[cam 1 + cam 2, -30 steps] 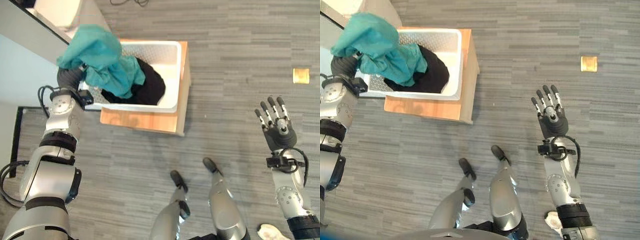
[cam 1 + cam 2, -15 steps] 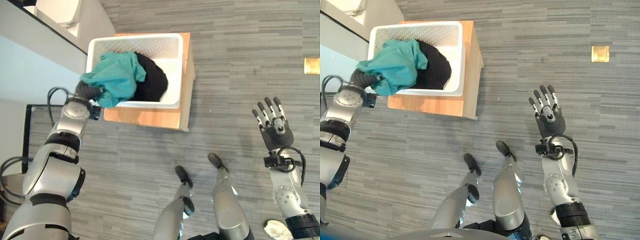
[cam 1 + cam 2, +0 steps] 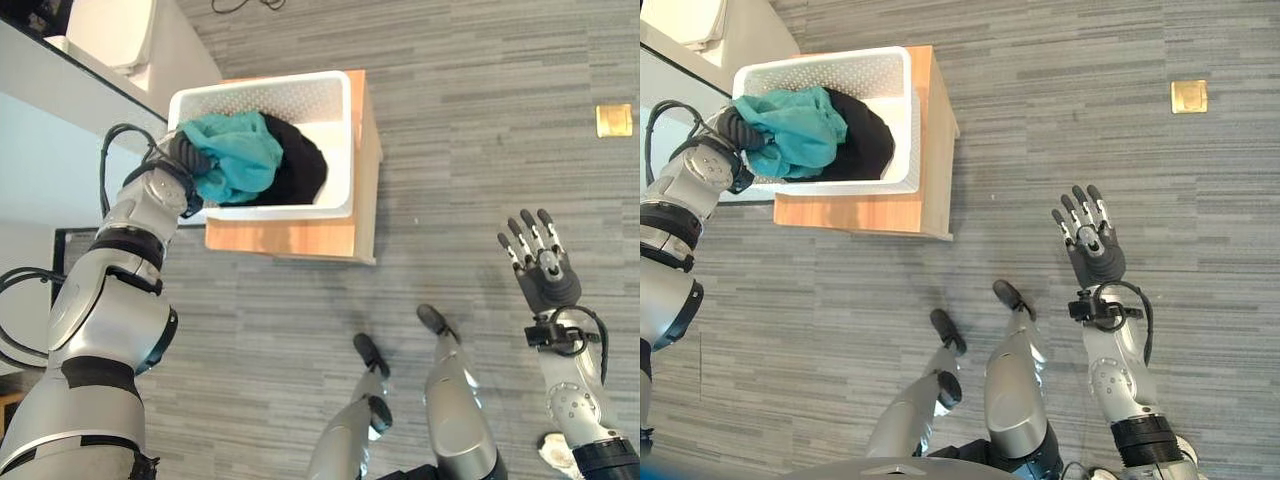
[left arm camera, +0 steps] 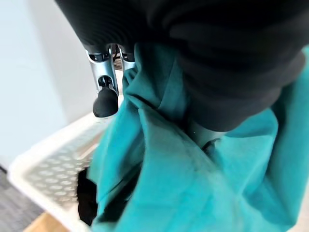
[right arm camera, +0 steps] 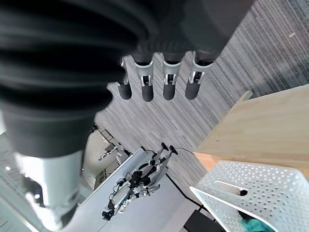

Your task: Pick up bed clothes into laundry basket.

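Soft, light teal garment (image 3: 235,165) drapes over the left hand (image 4: 107,99) in the white laundry basket (image 3: 335,140); finger state indiscernible. Right hand (image 3: 540,268) spread.

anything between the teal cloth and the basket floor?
Yes: a black garment already lies in the white laundry basket, and the teal cloth rests partly on it. Nothing blocks the basket's open top. The left hand is at the cloth; its grip is hidden.
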`<state>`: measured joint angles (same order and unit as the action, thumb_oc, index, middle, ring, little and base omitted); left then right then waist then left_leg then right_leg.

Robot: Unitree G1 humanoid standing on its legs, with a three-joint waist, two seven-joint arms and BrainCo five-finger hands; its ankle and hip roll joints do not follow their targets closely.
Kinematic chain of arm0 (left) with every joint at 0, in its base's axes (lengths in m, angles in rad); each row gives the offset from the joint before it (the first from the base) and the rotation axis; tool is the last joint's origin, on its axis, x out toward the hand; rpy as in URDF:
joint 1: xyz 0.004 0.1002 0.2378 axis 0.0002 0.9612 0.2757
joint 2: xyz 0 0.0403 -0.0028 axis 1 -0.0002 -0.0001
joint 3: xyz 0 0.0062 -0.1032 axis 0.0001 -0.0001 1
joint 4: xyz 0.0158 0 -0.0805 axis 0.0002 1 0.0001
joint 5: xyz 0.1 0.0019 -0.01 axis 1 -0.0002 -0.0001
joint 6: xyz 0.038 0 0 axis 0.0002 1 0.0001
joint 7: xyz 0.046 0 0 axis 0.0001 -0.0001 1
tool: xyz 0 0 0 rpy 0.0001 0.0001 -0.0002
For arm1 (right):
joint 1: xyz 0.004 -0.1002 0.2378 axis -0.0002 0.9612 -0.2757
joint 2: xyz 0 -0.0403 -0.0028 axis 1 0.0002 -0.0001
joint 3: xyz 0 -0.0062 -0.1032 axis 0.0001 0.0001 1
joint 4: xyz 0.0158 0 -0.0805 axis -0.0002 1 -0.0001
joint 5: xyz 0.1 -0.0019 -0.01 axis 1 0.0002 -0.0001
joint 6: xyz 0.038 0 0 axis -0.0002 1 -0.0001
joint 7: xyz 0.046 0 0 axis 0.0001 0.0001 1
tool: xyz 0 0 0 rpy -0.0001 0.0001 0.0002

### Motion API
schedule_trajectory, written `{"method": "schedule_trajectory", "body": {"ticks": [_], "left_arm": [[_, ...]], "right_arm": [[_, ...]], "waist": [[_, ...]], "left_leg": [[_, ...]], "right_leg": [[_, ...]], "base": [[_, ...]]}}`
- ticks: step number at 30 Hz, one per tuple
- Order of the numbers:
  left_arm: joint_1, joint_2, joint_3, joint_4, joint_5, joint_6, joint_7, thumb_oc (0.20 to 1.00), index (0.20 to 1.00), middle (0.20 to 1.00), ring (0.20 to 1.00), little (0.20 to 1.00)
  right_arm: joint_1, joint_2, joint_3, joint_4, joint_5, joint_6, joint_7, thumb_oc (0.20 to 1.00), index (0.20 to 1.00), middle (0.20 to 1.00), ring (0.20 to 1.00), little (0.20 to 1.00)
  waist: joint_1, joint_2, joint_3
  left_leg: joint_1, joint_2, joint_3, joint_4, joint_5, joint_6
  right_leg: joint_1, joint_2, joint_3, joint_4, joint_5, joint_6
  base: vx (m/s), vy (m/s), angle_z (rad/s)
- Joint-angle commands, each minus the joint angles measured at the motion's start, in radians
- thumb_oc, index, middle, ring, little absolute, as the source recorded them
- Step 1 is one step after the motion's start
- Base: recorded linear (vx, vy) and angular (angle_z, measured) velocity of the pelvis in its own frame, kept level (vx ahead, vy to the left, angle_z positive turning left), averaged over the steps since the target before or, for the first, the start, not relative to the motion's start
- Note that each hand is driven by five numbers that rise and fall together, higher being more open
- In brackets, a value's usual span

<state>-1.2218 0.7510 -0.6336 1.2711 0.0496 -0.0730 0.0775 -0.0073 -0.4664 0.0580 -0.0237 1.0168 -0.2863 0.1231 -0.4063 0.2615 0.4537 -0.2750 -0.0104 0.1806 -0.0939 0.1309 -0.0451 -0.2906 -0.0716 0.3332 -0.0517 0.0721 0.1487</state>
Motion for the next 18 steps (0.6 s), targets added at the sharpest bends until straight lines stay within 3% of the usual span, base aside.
{"method": "schedule_trajectory", "body": {"ticks": [1, 12, 18], "left_arm": [[-0.097, 0.058, 0.079, 0.059, -0.038, 0.0, 0.06, 1.0, 1.0, 1.0, 1.0, 1.0], [-0.063, 0.092, 0.13, -0.022, -0.11, -0.042, 0.098, 1.0, 1.0, 1.0, 1.0, 1.0], [0.121, 0.087, 0.298, -0.24, -0.316, -0.122, 0.123, 1.0, 1.0, 1.0, 1.0, 1.0]], "right_arm": [[0.02, -0.056, -0.03, -0.077, -0.06, -0.007, 0.048, 1.0, 1.0, 1.0, 1.0, 1.0], [-0.002, -0.085, 0.003, -0.075, -0.083, -0.002, 0.051, 1.0, 1.0, 1.0, 1.0, 1.0], [-0.028, -0.079, 0.01, -0.052, -0.122, -0.008, 0.027, 1.0, 1.0, 1.0, 1.0, 1.0]], "waist": [[0.007, 0.032, -0.014], [0.043, 0.009, -0.063], [0.094, -0.003, -0.104]], "left_leg": [[0.115, 0.025, -0.019, 0.007, -0.094, -0.04], [0.131, 0.035, -0.037, 0.007, -0.095, -0.04], [0.154, 0.035, -0.063, 0.007, -0.1, -0.037]], "right_leg": [[-0.008, 0.005, -0.058, -0.032, 0.048, 0.005], [0.026, 0.008, -0.084, -0.033, 0.033, -0.003], [0.061, 0.003, -0.111, -0.035, 0.02, -0.006]], "base": [[0.0, 0.0, 0.0], [0.0, -0.004, 0.03], [0.0, -0.015, 0.11]]}}
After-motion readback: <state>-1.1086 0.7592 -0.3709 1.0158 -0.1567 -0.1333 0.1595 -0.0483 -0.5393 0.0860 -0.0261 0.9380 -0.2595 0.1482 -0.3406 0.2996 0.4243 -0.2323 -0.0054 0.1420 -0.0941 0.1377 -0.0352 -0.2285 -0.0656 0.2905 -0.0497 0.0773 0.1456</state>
